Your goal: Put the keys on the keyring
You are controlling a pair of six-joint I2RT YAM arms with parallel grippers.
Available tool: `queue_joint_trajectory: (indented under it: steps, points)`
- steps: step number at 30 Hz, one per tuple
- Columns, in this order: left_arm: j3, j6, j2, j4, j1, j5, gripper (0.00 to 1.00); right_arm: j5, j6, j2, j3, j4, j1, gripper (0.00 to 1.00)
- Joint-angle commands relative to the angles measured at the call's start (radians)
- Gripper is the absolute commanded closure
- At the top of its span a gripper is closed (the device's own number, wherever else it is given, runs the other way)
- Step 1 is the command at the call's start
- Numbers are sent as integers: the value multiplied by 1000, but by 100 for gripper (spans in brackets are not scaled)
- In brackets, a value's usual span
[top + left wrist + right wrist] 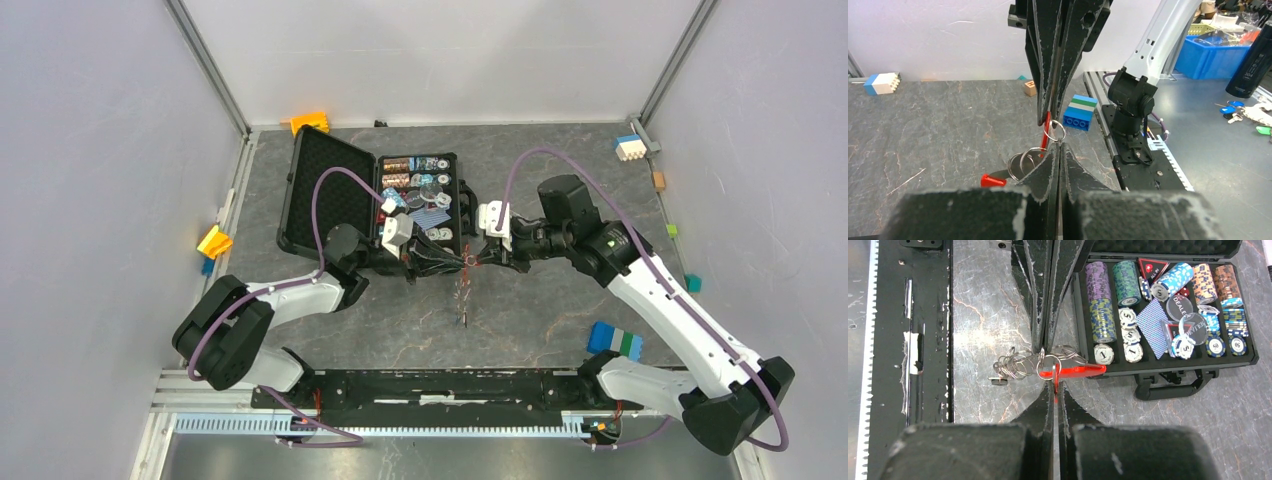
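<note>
Both grippers meet tip to tip above the table, in front of the case. My left gripper (462, 262) (1059, 146) is shut on a small silvery ring (1058, 131) of the keyring. Further linked rings (1022, 163) (1015, 365) hang beside it, and the chain (462, 300) dangles above the table. The long red tag (1082, 370) sticks out sideways toward the case; its end (993, 181) shows low in the left wrist view. My right gripper (480, 260) (1054, 384) is shut on a thin red piece (1048, 131), apparently the red-headed key, pressed against that ring. Blue keys lie at the upper right of the left wrist view.
An open black case (330, 190) (1148, 371) of poker chips lies just behind the grippers. A blue, green and white block (614, 340) (1080, 113) lies at the near right. Small blocks (630, 147) sit along the table's edges, orange ones (309, 122) at the far left.
</note>
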Motion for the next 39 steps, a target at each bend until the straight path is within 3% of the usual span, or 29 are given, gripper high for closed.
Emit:
queue_joint_trajectory:
  steps: [1, 9, 16, 20, 26, 33, 39]
  points:
    - [19, 67, -16, -3, -7, 11, 98, 22, -5, 1, 75, -12, -1, 100]
    - [39, 69, -5, -33, -6, 10, 98, 59, -7, 20, 117, -28, 10, 100]
    - [47, 74, -4, -46, -5, -16, 97, 205, -14, 22, 149, -35, 72, 100]
    - [47, 78, -14, -61, 0, -24, 91, 305, -29, 35, 187, -56, 106, 100]
    - [48, 84, -50, -71, 41, -26, 75, 423, -74, 64, 249, -90, 128, 100]
    - [55, 98, -107, -124, 131, -11, 43, 551, -143, 84, 267, -108, 154, 100]
    - [84, 114, -142, -208, 203, 14, 26, 677, -198, 124, 285, -149, 194, 100]
